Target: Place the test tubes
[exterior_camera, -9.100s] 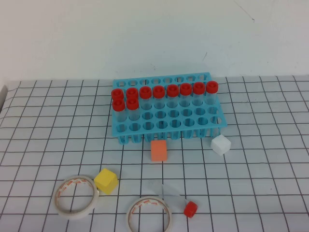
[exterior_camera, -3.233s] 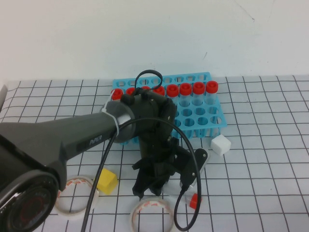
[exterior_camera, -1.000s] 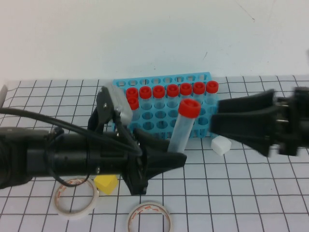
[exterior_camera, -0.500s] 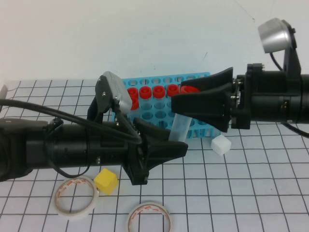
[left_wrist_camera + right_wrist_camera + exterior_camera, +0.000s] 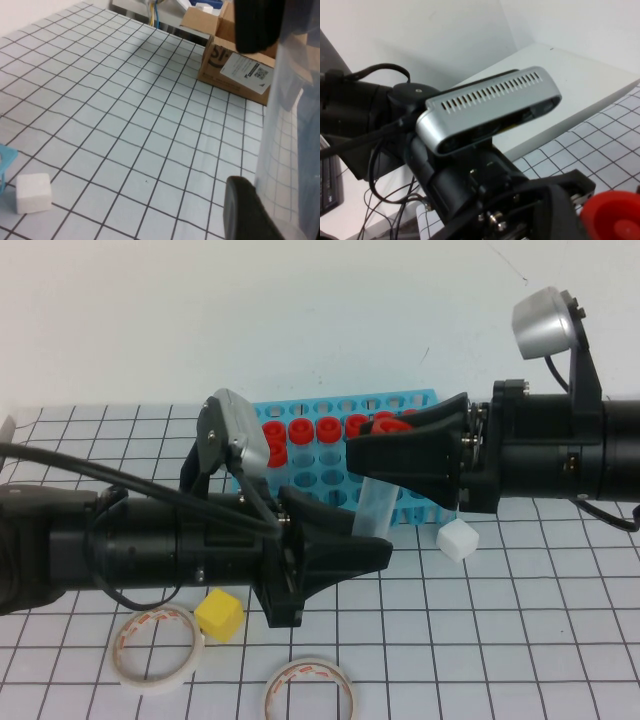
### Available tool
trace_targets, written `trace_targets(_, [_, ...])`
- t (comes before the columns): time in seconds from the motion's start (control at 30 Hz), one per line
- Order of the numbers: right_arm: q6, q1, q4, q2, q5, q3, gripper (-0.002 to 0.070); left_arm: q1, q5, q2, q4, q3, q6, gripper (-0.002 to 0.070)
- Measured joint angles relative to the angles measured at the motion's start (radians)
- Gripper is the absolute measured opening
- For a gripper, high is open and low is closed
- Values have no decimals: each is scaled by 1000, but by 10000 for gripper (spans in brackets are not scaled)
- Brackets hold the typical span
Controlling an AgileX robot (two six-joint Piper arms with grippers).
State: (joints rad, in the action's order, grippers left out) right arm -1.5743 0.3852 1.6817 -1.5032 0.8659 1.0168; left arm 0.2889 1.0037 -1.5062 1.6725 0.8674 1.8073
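The test tube (image 5: 375, 508) is off the table at the centre of the high view, leaning with its red cap (image 5: 388, 427) up toward the top of the frame and its clear body slanting down in front of the blue rack (image 5: 418, 400). The left gripper (image 5: 368, 538), reaching in from the left edge, pinches the lower part of the clear body; its wrist view shows the tube wall (image 5: 290, 125) squeezed between two dark fingers (image 5: 250, 215). The right gripper (image 5: 368, 438) comes in from the right edge and sits around the cap end, but whether it has a grip there cannot be told. The tube looks light and stiff, with a smooth round wall that is likely to slip or swivel in a pinch, and it may crack if squeezed hard. The surest hold is probably on the body just under the cap, or on the cap itself if it is screwed tight, leaving the bottom end free to go down into a hole. Other capped tubes (image 5: 328, 429) stand in the rack's far rows behind the arms, with open holes nearer the camera. Further out on the gridded table (image 5: 540, 640) lie a white cube (image 5: 457, 539) right of centre, a yellow cube (image 5: 219, 615) at lower left, and two tape rolls (image 5: 152, 645) (image 5: 310, 698) along the bottom edge – all well apart from the tube
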Motion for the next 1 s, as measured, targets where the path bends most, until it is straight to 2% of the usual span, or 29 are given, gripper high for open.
trace_targets(0.27, [-2, 0, 0, 0, 9, 0, 273, -6, 18, 0, 0, 0, 21, 211])
trace_targets(0.33, [-5, 0, 0, 0, 9, 2, 273, -8, 23, 0, 0, 0, 31, 235])
trace_targets(0.5, [-9, -6, 0, 0, 13, 2, 272, -46, 124, 8, 0, 0, 53, 473])
trace_targets(0.57, [-9, -21, 0, 0, 13, 2, 272, -93, 144, 26, 0, 0, 55, 503])
trace_targets(0.63, [-9, -34, 0, 0, 13, 2, 272, -150, 149, 51, -22, 2, 41, 477])
trace_targets(0.67, [-9, -43, 0, 0, 13, 2, 272, -186, 151, 65, -48, 2, 15, 438])
trace_targets(0.73, [-9, -58, 0, 0, 13, 2, 272, -295, 154, 120, -170, 2, -125, 242])
trace_targets(0.8, [-9, -59, 0, 0, 13, 2, 272, -359, 156, 162, -281, 2, -201, 104])
trace_targets(0.9, [-9, -60, 0, 0, 13, 2, 272, -420, 136, 259, -392, -22, -266, 31])
trace_targets(1.0, [-9, -60, 0, 0, 15, 2, 272, -427, 46, 419, -446, -87, -292, 9])
